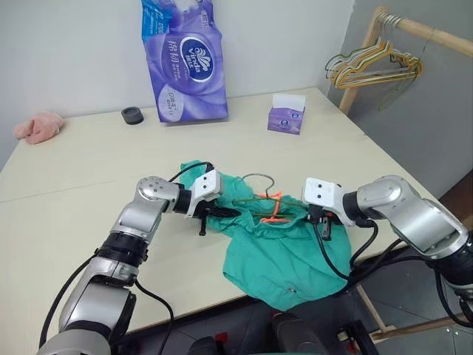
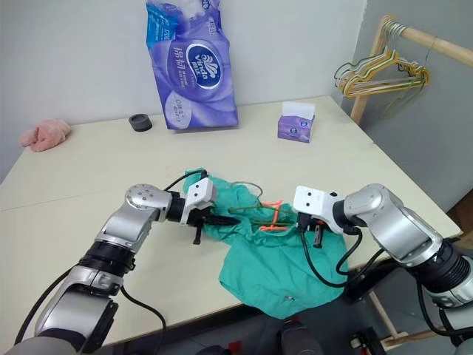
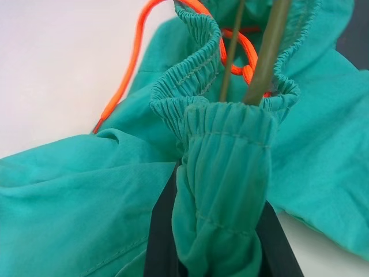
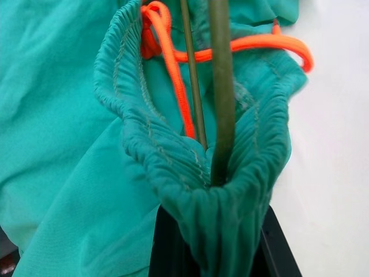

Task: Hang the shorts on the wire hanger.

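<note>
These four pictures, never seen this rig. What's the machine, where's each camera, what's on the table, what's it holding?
It is a two-armed humanoid robot. Two pictures come from a stereo camera on its head, looking down over both arms. The other two come from cameras on each wrist, looking along that arm's black fingers.

On the pale table lie teal shorts, partly hanging over the near edge, with a thin wire hanger threaded into the waistband and an orange drawstring. Farther back are a purple tissue pack, a small tissue box, a black round object and a pink cloth. More hangers hang on a wooden rack.

The left gripper and right gripper are each shut on the waistband, one at either end.
</note>
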`<state>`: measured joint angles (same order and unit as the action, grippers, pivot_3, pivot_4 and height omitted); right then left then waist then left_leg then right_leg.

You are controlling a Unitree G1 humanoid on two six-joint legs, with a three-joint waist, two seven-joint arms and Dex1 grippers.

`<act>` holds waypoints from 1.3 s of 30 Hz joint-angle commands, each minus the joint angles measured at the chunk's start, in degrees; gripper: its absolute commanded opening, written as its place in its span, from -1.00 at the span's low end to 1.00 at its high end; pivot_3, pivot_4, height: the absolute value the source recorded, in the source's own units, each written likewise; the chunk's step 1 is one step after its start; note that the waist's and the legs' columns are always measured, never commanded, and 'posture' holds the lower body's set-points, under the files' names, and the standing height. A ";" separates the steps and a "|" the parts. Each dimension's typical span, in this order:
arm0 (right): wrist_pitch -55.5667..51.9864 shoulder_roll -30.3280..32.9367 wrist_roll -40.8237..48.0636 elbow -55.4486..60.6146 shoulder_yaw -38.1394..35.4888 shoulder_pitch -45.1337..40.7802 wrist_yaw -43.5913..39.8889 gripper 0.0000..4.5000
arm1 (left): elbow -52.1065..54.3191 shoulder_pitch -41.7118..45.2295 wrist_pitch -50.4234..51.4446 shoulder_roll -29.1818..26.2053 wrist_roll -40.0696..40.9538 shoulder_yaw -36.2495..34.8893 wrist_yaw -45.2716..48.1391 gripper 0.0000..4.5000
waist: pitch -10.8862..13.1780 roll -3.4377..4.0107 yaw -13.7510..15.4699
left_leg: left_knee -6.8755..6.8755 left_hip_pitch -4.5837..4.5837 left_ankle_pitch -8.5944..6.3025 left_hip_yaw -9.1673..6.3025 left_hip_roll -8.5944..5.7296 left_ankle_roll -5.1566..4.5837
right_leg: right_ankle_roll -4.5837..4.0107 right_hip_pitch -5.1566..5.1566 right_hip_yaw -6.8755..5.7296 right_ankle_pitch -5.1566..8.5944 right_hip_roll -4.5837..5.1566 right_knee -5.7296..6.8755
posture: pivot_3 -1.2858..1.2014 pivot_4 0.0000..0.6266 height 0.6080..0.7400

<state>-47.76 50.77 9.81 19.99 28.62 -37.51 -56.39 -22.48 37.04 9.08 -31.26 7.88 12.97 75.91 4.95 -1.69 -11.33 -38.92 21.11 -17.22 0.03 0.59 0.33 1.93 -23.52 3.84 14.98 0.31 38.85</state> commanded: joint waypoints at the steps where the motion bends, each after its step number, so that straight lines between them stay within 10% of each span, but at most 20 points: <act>1: 0.91 -0.37 -0.72 0.70 -1.04 -0.74 -1.36 -1.00 | 1.97 1.27 1.20 -0.03 2.84 -3.13 -0.35 -0.73 | 0.00 0.00 -0.01 | 0.00 0.00 0.00 -0.01 0.00 0.00 | 0.00 0.00 -0.01 0.00 0.00 0.00 | -0.14 -0.84 1.00; 14: 2.89 4.87 -0.35 3.37 -6.03 0.81 -5.35 -1.00 | -8.88 6.44 -5.86 -2.95 0.77 -4.65 0.09 0.93 | -0.01 0.01 -0.02 | -0.02 0.00 0.00 -0.03 -0.02 0.00 | -0.01 0.00 -0.05 -0.01 0.03 0.01 | -0.15 -0.88 1.00; 39: 1.89 6.25 1.34 3.67 -10.88 3.87 -6.21 -1.00 | -1.91 7.42 3.08 -6.42 5.86 -4.79 11.75 0.97 | -0.01 0.01 -0.37 | -0.01 0.00 0.00 -0.03 -0.03 0.01 | -0.01 0.00 -0.06 0.00 0.03 0.04 | -0.14 -0.86 1.00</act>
<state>-46.95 56.36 11.58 23.26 19.27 -32.94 -62.47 -24.70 43.24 14.04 -37.23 13.97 8.84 88.02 4.94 -1.68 -11.69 -38.93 21.11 -17.22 0.00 0.56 0.33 1.92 -23.52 3.78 14.98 0.35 38.89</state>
